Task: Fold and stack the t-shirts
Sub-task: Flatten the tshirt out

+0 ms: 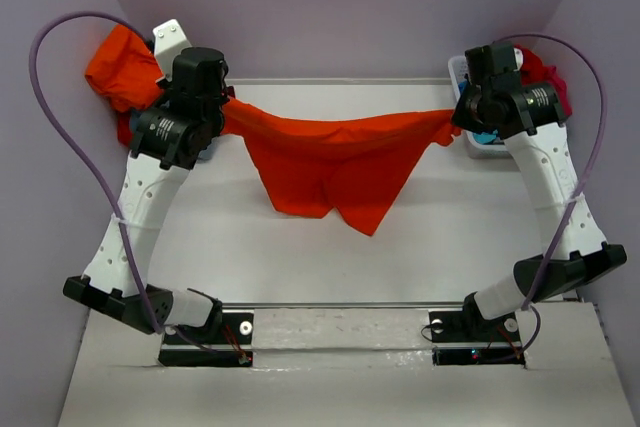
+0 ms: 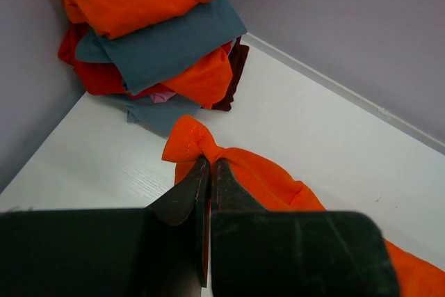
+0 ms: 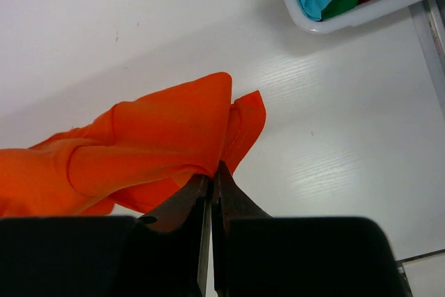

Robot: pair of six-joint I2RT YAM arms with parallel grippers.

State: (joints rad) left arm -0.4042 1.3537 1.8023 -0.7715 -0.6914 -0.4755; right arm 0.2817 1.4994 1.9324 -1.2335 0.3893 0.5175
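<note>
An orange-red t-shirt (image 1: 335, 162) hangs stretched between both arms above the white table, its lower part sagging in folds toward the near side. My left gripper (image 2: 209, 161) is shut on its left corner (image 2: 191, 140). Shut on the opposite corner (image 3: 240, 119) is my right gripper (image 3: 213, 168). A stack of folded t-shirts (image 2: 160, 33) in orange, slate-grey and red lies in the far left corner, seen also as an orange heap (image 1: 120, 72) in the top view.
A white basket (image 3: 361, 8) holding turquoise, green and grey cloth stands at the far right (image 1: 480, 142), with red cloth (image 1: 545, 72) behind it. Purple walls close in the table on three sides. Purple cables loop out from both arms.
</note>
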